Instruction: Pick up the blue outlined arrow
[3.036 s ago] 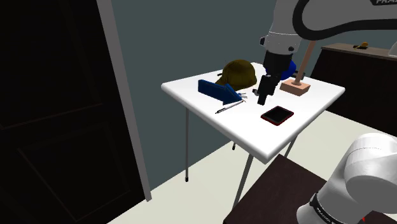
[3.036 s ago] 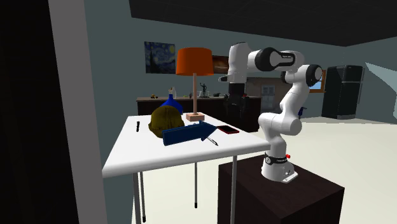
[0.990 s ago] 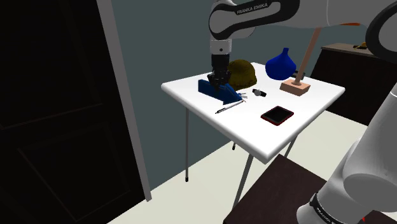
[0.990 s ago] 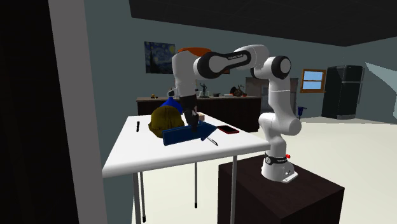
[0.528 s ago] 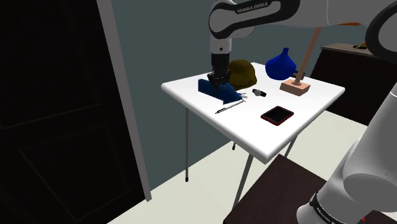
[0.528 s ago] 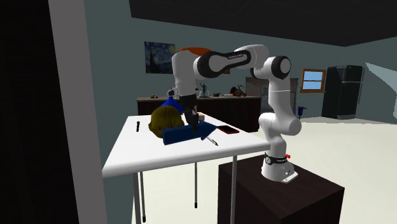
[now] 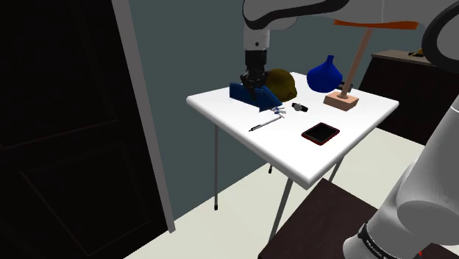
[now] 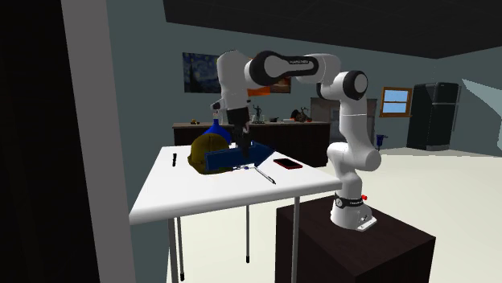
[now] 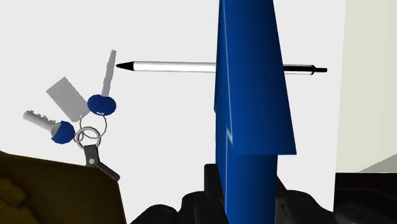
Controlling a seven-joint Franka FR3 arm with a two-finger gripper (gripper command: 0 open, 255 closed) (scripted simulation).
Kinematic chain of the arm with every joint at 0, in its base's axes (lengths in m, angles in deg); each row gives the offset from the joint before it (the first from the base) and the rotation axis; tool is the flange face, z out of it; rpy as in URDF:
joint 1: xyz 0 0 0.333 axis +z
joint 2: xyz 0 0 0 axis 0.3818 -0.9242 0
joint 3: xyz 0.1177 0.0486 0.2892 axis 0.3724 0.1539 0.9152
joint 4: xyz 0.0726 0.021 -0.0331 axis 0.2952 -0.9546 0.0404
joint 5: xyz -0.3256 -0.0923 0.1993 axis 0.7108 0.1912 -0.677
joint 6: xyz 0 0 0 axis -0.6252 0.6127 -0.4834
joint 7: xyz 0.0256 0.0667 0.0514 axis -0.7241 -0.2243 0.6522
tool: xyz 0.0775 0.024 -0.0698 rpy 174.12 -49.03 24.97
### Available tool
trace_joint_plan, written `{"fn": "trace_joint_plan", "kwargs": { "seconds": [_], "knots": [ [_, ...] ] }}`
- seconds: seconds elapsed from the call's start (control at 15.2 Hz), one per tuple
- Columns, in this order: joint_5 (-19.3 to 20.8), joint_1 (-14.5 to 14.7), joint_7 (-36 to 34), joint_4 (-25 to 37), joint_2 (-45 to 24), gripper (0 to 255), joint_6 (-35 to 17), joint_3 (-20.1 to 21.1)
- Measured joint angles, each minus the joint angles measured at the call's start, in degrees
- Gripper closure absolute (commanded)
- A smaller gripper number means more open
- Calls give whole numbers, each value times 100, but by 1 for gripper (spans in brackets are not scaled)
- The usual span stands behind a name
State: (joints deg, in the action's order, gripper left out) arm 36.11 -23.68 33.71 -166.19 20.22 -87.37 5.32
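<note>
The blue arrow (image 7: 246, 94) hangs just above the white table (image 7: 294, 147), near its far corner in the shoulder view. My black gripper (image 7: 255, 83) comes down from above and is shut on it around the shaft. In the second exterior view the arrow (image 8: 232, 158) hovers level in front of the olive hat (image 8: 204, 149), with the gripper (image 8: 241, 145) on top of it. In the wrist view the arrow (image 9: 248, 95) runs out from between the fingers, above the table and crossing over a pen (image 9: 165, 65).
Under the arrow lie a white pen (image 7: 263, 124) and a bunch of keys (image 9: 83, 114). The olive hat (image 7: 283, 83), a blue vase (image 7: 326, 73) and a lamp's base (image 7: 343, 101) stand behind. A red-edged tablet (image 7: 321, 133) lies nearer the stand. A dark door (image 7: 66, 125) is left.
The gripper has risen with the arrow in it. The arrow has left the table and now hangs a little above the pen and keys.
</note>
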Motion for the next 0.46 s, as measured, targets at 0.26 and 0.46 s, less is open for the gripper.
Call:
{"fn": "trace_joint_plan", "kwargs": {
  "seconds": [0.26, 0.46],
  "knots": [
    [-1, 1, -12, 353, -26, 255, 326, 1],
    [-1, -3, -12, 612, -68, 255, 543, -2]
  ]
}}
